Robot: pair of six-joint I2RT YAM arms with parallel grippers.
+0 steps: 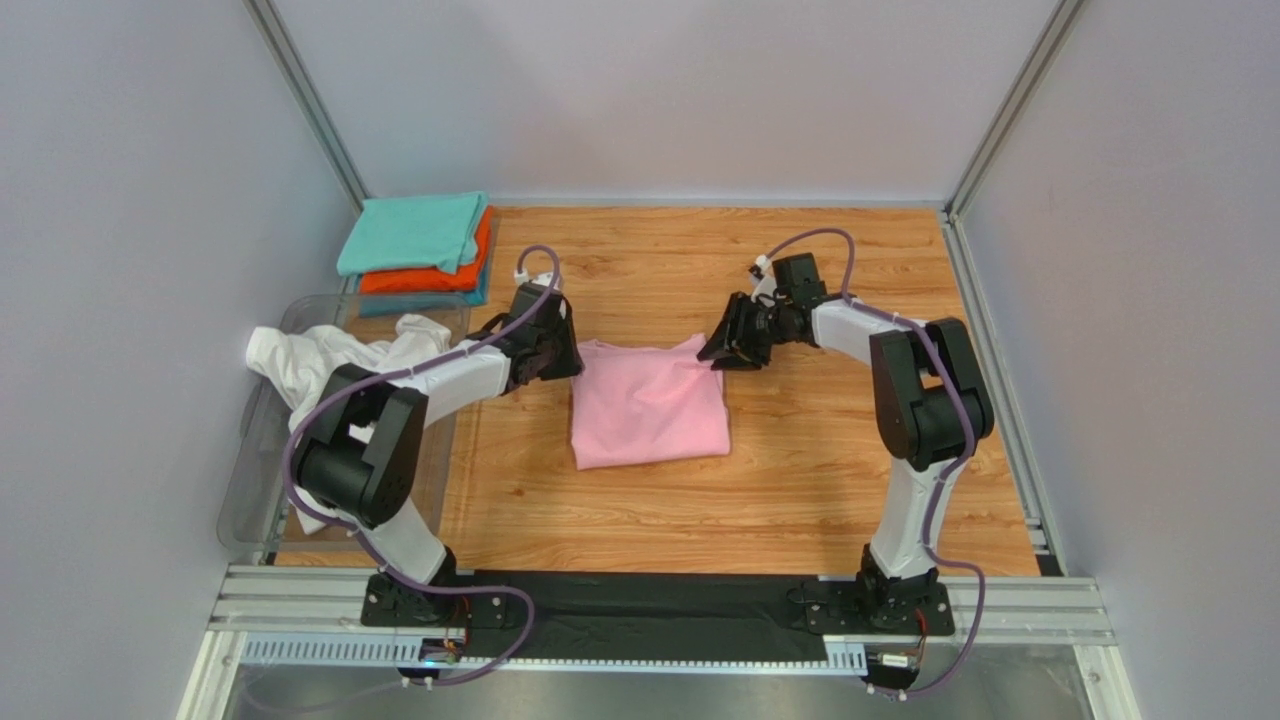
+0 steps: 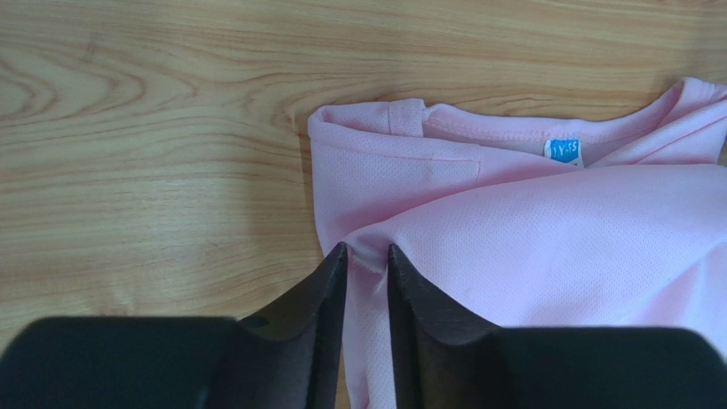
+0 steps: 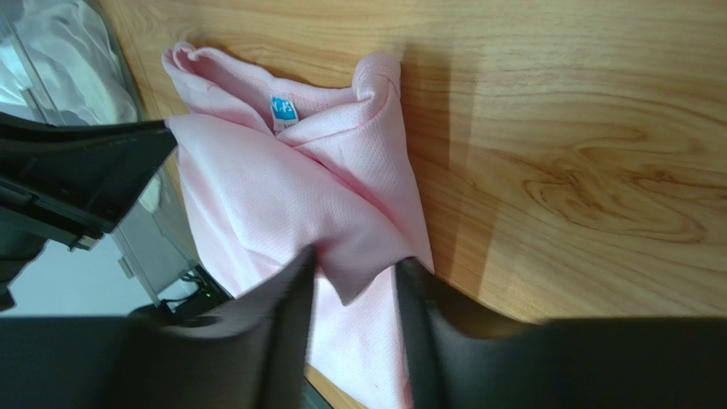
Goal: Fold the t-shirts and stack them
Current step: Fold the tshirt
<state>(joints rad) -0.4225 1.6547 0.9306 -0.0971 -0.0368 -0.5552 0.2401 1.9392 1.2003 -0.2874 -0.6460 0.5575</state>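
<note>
A light pink t-shirt (image 1: 649, 405) lies folded into a rough square in the middle of the wooden table. Its collar with a blue tag (image 2: 563, 151) faces the back. My left gripper (image 1: 559, 348) is at the shirt's back left corner. In the left wrist view, that gripper (image 2: 367, 249) has its jaws slightly apart with a pucker of pink cloth (image 2: 555, 230) between the tips. My right gripper (image 1: 733, 348) is at the back right corner. In the right wrist view, the right gripper (image 3: 357, 260) is open, and a loose corner of the shirt (image 3: 290, 187) lies between its fingers.
Teal (image 1: 413, 230), orange (image 1: 436, 278) and blue (image 1: 451, 302) folded t-shirts are stacked at the back left. A crumpled white t-shirt (image 1: 323, 360) hangs over a clear plastic bin (image 1: 256, 465) on the left edge. Grey walls enclose the table.
</note>
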